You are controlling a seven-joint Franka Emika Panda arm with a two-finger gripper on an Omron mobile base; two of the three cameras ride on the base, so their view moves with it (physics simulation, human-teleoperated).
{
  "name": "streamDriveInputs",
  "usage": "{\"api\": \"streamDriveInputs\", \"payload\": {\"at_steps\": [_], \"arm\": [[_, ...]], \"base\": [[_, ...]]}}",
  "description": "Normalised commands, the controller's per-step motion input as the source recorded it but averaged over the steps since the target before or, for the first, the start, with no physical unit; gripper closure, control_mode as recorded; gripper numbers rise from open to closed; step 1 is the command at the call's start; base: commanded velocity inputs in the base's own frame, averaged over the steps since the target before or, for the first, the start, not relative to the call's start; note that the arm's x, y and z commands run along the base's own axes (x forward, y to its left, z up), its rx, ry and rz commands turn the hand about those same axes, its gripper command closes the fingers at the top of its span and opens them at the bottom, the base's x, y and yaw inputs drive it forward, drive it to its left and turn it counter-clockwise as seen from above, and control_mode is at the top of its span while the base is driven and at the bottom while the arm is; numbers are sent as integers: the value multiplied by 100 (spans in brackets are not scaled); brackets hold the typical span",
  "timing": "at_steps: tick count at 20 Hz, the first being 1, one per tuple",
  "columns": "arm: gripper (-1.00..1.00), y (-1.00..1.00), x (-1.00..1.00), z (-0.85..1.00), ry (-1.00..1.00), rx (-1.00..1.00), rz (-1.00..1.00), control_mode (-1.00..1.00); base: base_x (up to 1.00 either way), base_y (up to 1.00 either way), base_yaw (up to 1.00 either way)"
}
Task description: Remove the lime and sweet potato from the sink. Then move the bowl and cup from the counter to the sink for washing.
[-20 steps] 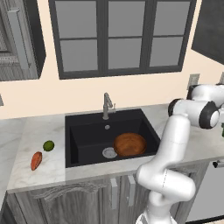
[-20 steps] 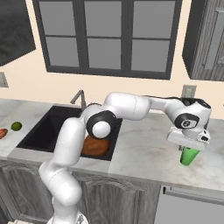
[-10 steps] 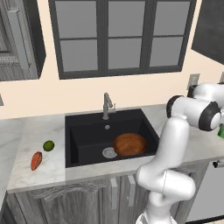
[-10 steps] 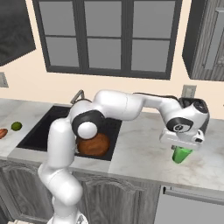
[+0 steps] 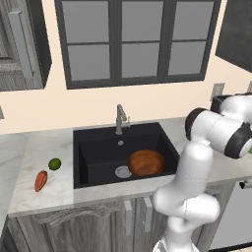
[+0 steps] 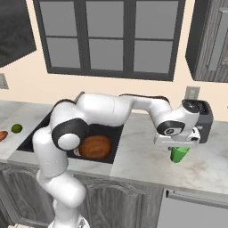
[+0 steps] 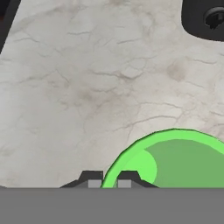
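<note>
**Cup pinched by the rim, one wall only**

Nearest to my hand camera, the gripper (image 7: 107,177) is clenched on the rim of the cup (image 7: 175,159): one finger inside, one outside, wall between them. From the right base camera I see the cup (image 6: 179,153) hanging under the gripper (image 6: 177,144) above the worktop (image 6: 147,156), right of the sink, beside a dark coffee machine. I can't tell whether the cup base touches the stone or sits just off it.

Further left, the bowl (image 5: 146,162) already lies in the sink (image 5: 98,147) next to the drain. Beyond that, the lime (image 5: 54,164) and sweet potato (image 5: 41,180) rest on the left worktop, out of the basin.

Risks, my guess: a thin off-centre rim grip may let the cup swing or slip on the carry. A drop over the sink could land it on the bowl. A low carry could clip the sink edge.
</note>
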Motion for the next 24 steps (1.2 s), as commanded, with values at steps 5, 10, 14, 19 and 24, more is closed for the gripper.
{"api": "streamDriveInputs", "payload": {"at_steps": [5, 10, 14, 19, 24], "arm": [[100, 38, -16, 28, 0, -15, 10, -100], [100, 38, -15, 25, 0, -9, 11, -100], [100, 38, -5, 25, 0, -3, 11, -100], [100, 37, 0, 21, 0, -1, 11, -100], [100, 43, 0, 15, 0, 0, 11, -100]], "base": [[0, 0, 0], [0, 0, 0], [0, 0, 0], [0, 0, 0], [0, 0, 0]]}}
